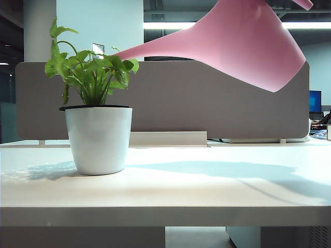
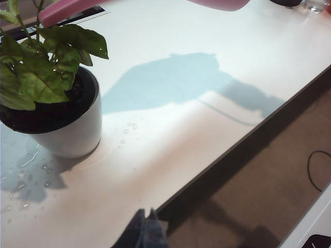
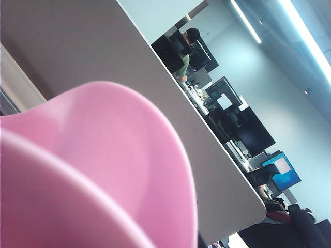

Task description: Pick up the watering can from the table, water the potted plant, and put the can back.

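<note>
Potted plant: you see it standing upright on the left part of the table; green heart-shaped leaves rise above a white pot with a black rim
Water traces: in the left wrist view, droplets lie on the tabletop just beside the pot
Left gripper: you find only its dark fingertips at the frame edge in the left wrist view, drawn close together with nothing between them, above the table's front edge and apart from the pot
Watering can: pink, held in the air and tilted, its long spout pointing left with the tip just above the plant's leaves; its shadow lies on the table to the right of the pot
Partition panel: grey, standing behind the table
Right gripper: it is closed on the watering can, holding it; the right wrist view is filled by the can's pink body and shows no fingers
</note>
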